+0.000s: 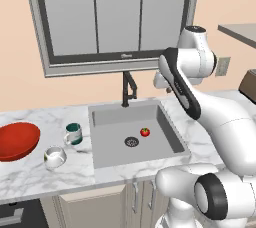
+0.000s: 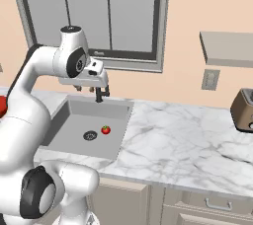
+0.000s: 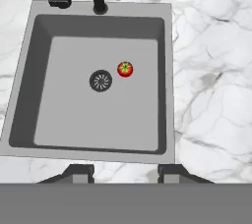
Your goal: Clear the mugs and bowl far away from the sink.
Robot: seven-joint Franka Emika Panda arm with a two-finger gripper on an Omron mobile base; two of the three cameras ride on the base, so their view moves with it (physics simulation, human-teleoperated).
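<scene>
Mugs: dark green white-banded mug [image 1: 73, 133] and glossy white mug [image 1: 54, 157] stand on white marble table [image 1: 30, 174], just left of grey recessed sink [image 1: 135, 137].
Bowl: wide red glossy bowl [image 1: 16, 141], farther left.
Pincer: pincer [image 3: 125, 171] apart, empty, high over the basin.
Advice: swing left, descend squarely over one mug.

The sink [image 1: 107, 144] basin lies open from above, with a small tomato [image 1: 145, 132] just beside the drain. The black faucet [image 1: 128, 88] rises at its back rim. On the counter [image 1: 75, 164] to the left, the green mug [image 1: 73, 133], white mug [image 1: 55, 157] and red bowl [image 1: 17, 141] crowd together. The right-hand marble stays bare up to the toaster [image 2: 243, 109].
</scene>
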